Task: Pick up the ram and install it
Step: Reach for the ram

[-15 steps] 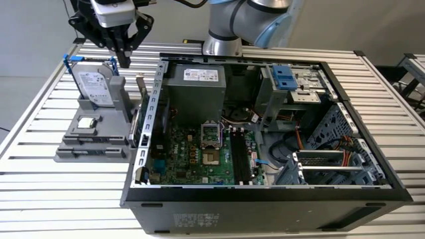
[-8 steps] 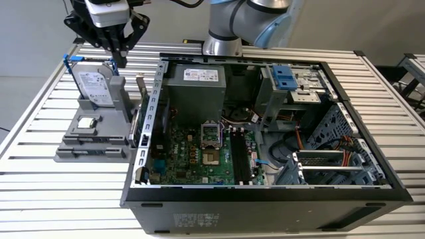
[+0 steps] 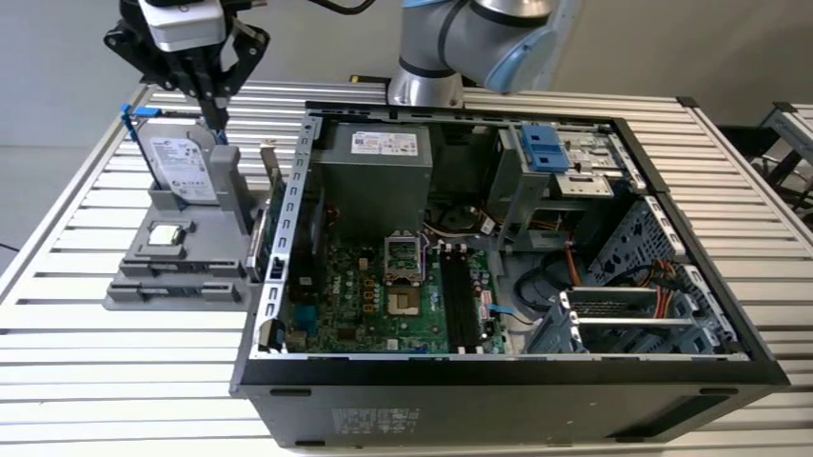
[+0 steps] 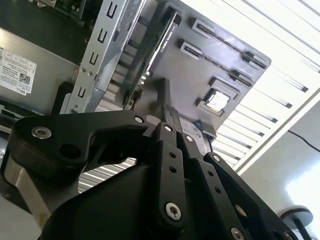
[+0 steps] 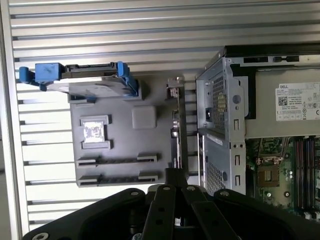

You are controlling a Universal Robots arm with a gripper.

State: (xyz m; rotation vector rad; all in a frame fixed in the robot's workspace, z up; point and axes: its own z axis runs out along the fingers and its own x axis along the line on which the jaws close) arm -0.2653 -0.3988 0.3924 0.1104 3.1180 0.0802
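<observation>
Claw (image 3: 211, 116) pressed together, empty, over ram (image 5: 176, 131) standing edgewise in grey holder (image 5: 125, 145), white-labelled drive (image 3: 181, 164) nearby.

The ram (image 5: 176, 130), a thin dark strip, stands on edge on the grey holder (image 5: 125, 142).

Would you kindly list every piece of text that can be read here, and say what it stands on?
power supply label: DELL, other print too small to read.
hard drive label: print too small to read.
case sticker: blurred, unreadable.
motherboard: DELL.
Nothing else bears legible text.
</observation>
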